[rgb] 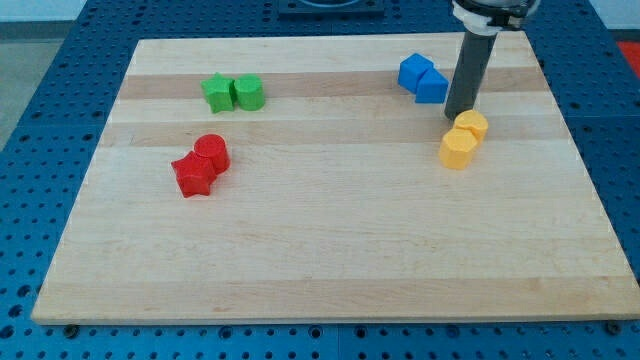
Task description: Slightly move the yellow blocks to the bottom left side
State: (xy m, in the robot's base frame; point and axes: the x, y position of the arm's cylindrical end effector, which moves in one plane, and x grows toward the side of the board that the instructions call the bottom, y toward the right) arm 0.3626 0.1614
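1. Two yellow blocks sit at the view's right, touching each other. The upper yellow block (471,125) is a short rounded or many-sided piece; the lower yellow block (457,149), of like shape, lies just toward the view's bottom-left of it.
2. My tip (455,116) is down at the surface, just off the upper yellow block's top-left edge. Touching or a hair apart, cannot tell.
3. No pincer on this arm: it ends in a plain dark rod (469,75), which rises from the tip toward the view's top and leans slightly right. Nothing is gripped.
4. Toward the view's top-left of the tip, close by, two blue blocks touch each other. The nearer blue block (433,86) lies just beside the rod's left edge; the farther blue block (412,71) sits up and left of it. The nearer looks triangular, the farther boxy; exact shape unclear.
5. Well to the view's left of the tip, near the top: a green star-shaped block (216,93), with a green rounded block (249,92) touching its right side.
6. Farther left and lower than the tip: a red cylinder (211,152), with a red star-shaped block (194,176) touching it at bottom-left.
7. All rest on a pale wooden surface (330,250), which lies on a blue perforated base (60,80).
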